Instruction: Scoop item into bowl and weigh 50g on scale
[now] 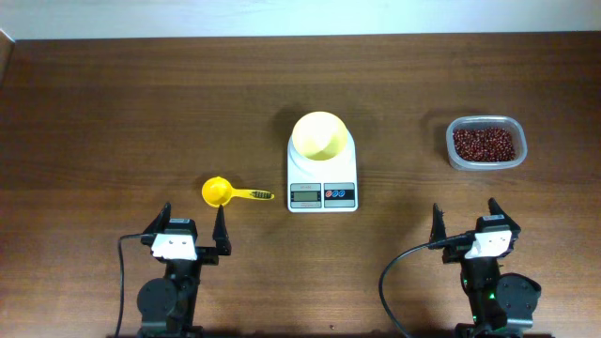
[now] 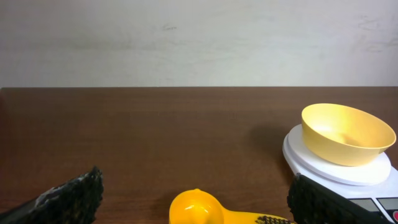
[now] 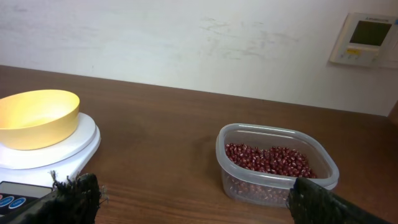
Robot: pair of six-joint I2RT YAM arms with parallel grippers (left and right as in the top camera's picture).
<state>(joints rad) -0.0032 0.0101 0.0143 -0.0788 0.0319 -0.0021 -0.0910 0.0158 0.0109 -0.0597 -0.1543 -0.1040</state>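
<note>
Scale [image 1: 322,178] on wooden table [image 1: 141,113], white wall [image 2: 186,37]

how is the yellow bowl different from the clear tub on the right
The bowl is round and opaque yellow; the tub is rectangular and clear. The bowl is empty; the tub holds beans. The bowl sits on the scale; the tub sits on the table. Both are open on top.

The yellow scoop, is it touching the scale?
Apart. In the overhead view, bare table shows between the handle end of the scoop and the left edge of the scale.
</note>
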